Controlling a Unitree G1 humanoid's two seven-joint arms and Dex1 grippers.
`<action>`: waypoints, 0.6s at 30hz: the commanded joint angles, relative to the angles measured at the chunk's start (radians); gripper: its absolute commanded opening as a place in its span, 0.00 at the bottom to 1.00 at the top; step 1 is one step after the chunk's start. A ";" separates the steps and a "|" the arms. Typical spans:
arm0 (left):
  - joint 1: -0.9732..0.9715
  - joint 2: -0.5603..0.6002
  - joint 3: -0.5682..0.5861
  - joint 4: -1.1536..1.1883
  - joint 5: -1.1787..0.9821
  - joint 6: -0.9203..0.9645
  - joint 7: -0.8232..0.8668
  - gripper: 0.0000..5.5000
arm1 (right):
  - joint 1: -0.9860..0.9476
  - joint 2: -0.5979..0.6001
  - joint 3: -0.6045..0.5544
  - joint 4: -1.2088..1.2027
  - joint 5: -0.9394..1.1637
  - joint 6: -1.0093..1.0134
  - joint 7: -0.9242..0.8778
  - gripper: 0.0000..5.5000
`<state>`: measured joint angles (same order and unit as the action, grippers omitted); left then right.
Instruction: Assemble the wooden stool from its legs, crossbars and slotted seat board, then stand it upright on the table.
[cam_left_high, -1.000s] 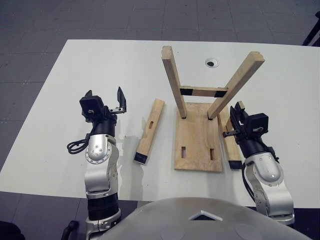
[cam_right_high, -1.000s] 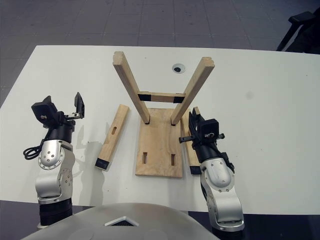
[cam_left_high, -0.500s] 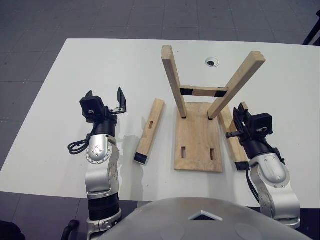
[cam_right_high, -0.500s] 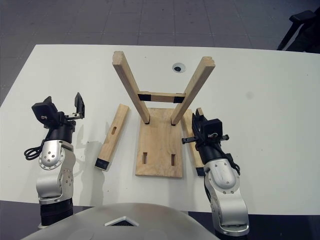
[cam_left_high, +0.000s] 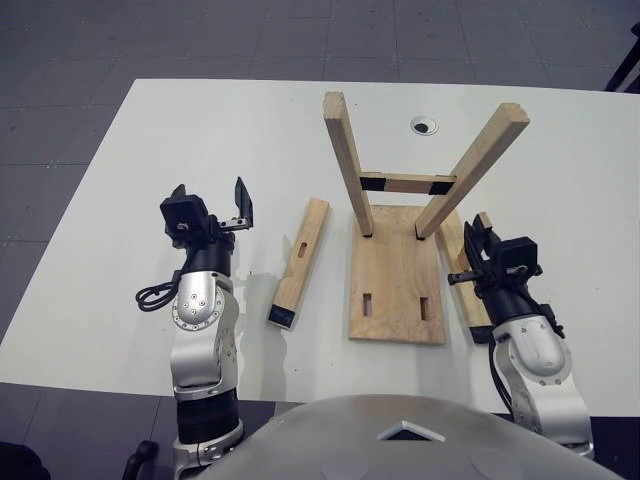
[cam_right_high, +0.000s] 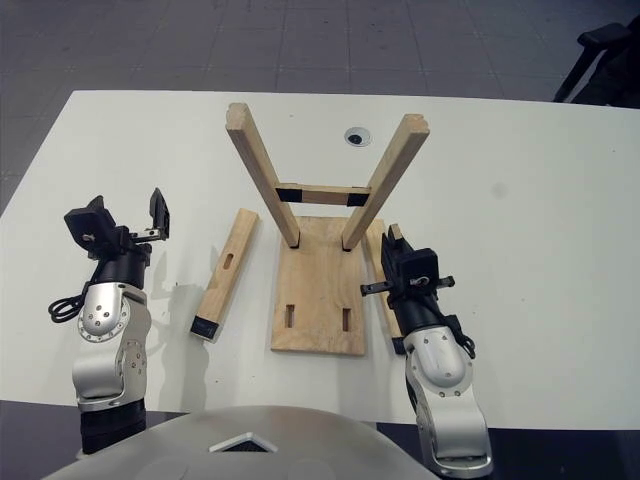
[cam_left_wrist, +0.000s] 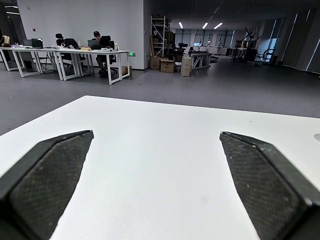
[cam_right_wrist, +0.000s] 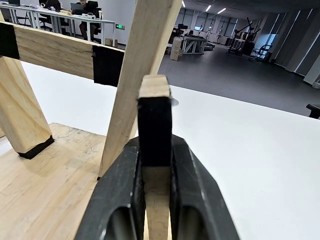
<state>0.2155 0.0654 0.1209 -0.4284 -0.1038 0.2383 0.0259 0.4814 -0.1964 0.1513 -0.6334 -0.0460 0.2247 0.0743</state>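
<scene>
Crossbar (cam_right_wrist: 154, 112), as I read it: a narrow bar with a black band at its top end, pinched edge-on in my right claw (cam_right_wrist: 155, 150). It sits just right of the seat board (cam_left_high: 395, 265), over or against the leg (cam_left_high: 455, 250) lying along that edge; I cannot tell which.

Long axis: upright, roughly square to the board and to that leg. The fitted crossbar (cam_left_high: 405, 183) between the two standing legs (cam_left_high: 350, 165) runs left-right, so mine is a quarter turn off from how its twin should sit.

Judgement: the next move hinges on that turn, plus mating the bar's end with a leg mortise.

Two open slots (cam_left_high: 367, 303) at the board's near end lie left of the claw and closer to me. The right arm is plainly the nearer one.

Other loose leg (cam_left_high: 300, 258) lies left of the board, mortise up, near my left claw (cam_left_high: 211, 195), which hangs spread and empty over the table (cam_left_high: 150, 130).
</scene>
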 joint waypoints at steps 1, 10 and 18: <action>0.013 -0.005 -0.009 -0.017 0.005 0.021 -0.002 0.85 | 0.108 0.038 0.042 0.202 -0.049 -0.036 -0.058 0.07; 0.021 -0.001 -0.005 -0.023 -0.001 0.025 -0.004 0.85 | 0.081 0.064 -0.022 0.282 -0.072 -0.135 -0.108 0.07; 0.031 -0.004 -0.008 -0.032 0.000 0.029 -0.004 0.85 | -0.044 0.070 -0.152 0.292 -0.041 -0.104 -0.116 0.07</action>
<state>0.2423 0.0638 0.1140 -0.4453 -0.1048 0.2490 0.0253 0.4229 -0.1272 0.0352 -0.4177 -0.1031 0.0178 -0.0446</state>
